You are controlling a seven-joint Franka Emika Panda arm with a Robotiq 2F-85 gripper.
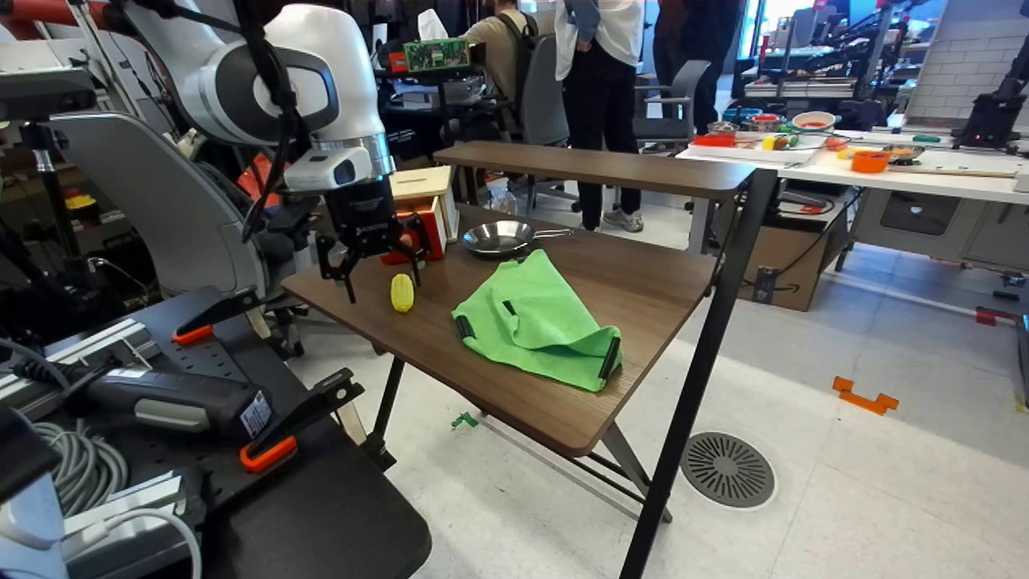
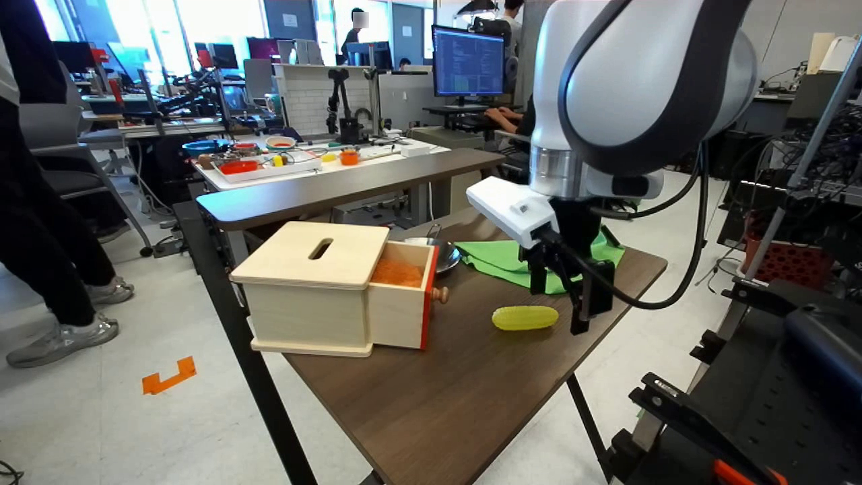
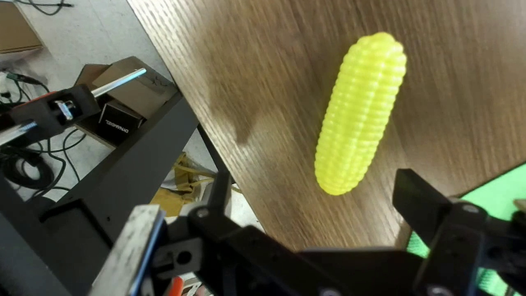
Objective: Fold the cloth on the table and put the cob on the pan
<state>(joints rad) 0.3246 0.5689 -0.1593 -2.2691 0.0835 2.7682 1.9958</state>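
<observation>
Across the brown worktop [image 1: 631,269] sit a wooden box [image 2: 330,306] with its drawer [image 2: 397,315] jutting out, a rumpled green cloth [image 1: 539,326], seemingly part-folded, and a metal pan [image 1: 497,237] near both; the drawer could catch a low carry toward the pan. Above, the gripper [image 1: 384,291] hangs, jaws wide apart, holding nothing. Seen from the wrist, the yellow cob [image 3: 360,116] lies on the wood just ahead of that gap, long axis slanting slightly off square to the jaw line, so shifting forward before descending seems needed.

Pale wooden box [image 2: 303,313] with drawer [image 2: 402,306] pulled out, round floor drain [image 1: 727,470], orange floor tape [image 1: 863,400], lit monitor [image 2: 468,64], green tissue box [image 1: 436,55]
</observation>
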